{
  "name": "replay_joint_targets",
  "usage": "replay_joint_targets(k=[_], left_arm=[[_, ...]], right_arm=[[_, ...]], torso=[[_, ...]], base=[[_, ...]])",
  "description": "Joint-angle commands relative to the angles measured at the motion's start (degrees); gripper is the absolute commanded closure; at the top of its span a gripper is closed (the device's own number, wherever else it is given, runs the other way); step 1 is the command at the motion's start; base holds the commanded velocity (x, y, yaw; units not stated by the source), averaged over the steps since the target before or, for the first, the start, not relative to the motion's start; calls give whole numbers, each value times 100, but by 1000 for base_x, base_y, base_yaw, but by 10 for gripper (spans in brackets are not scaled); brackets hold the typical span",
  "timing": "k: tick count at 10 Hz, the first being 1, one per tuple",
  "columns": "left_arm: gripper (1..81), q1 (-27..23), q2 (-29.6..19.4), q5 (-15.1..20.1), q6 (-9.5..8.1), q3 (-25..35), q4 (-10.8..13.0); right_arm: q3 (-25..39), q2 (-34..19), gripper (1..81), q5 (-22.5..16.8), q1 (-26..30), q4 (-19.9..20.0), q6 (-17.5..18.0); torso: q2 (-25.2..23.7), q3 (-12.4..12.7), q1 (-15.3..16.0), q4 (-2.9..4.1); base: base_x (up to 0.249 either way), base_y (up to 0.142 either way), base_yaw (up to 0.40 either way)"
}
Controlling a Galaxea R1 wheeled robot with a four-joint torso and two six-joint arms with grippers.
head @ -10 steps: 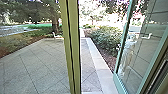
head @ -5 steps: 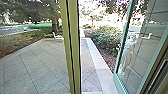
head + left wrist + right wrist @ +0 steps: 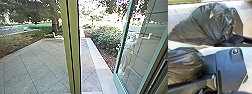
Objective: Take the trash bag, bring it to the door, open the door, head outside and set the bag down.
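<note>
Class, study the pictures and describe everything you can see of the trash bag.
The trash bag is black, thin-looking, glossy plastic, bulging and creased, with bright glints on its wrinkles. Its folds run together into a tight, gathered neck at the left gripper, which appears to hold it there. From the neck the bag fans out wide. In the left wrist view it hides part of the robot's dark plate; whether they touch is unclear. Its contents are hidden.

And here's the bulging black trash bag (image 3: 204, 25), thin plastic, glossy and crinkled, bright highlights flashing along its creases! Over to the tall green-framed glass door (image 3: 136, 70), its pane smooth and reflective; the straight olive-green upright post (image 3: 76, 55) looks smooth, painted; and the flat grey paving slabs (image 3: 42, 65), matt all over.
</note>
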Motion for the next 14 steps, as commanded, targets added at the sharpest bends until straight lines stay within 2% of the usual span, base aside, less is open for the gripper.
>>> replay_joint_targets(k=[1, 5, 14], left_arm=[[811, -329, -10, 265, -3, 10, 37], [811, -329, -20, 265, -3, 10, 37], [811, -329, -2, 274, -3, 10, 46]], right_arm=[[30, 55, 10, -409, 223, -80, -41], [21, 64, 10, -409, 232, -80, -41], [21, 55, 10, -400, 223, -80, -32]], torso=[[0, 0, 0, 0], [0, 0, 0, 0], [0, 0, -2, 0]], base=[[0, 0, 0], [0, -19, 0], [0, -101, 0]])
